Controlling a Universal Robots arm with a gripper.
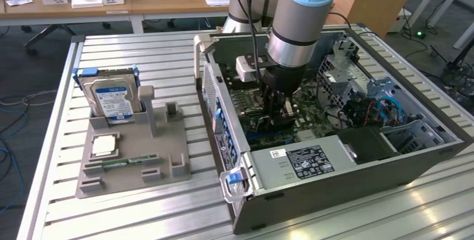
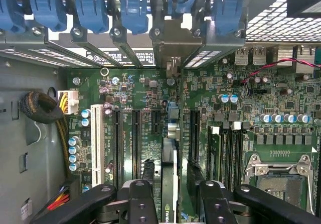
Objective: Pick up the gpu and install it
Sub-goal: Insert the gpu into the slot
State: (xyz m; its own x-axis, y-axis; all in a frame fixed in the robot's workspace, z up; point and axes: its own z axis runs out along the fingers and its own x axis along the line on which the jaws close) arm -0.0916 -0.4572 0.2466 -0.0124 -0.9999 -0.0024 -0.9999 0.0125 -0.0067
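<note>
A: Nearest the lens, what shows?
B: The gripper (image 2: 170, 194), fingers (image 2: 140, 199) spread apart over the motherboard (image 2: 220, 128); between them the gpu (image 2: 169, 174) stands on edge in a motherboard slot; nothing is clasped.
A: And outside the computer case (image 1: 333, 179)?
B: A hard drive (image 1: 112, 98), upright in the grey holder (image 1: 133, 162) beside the case.
</note>
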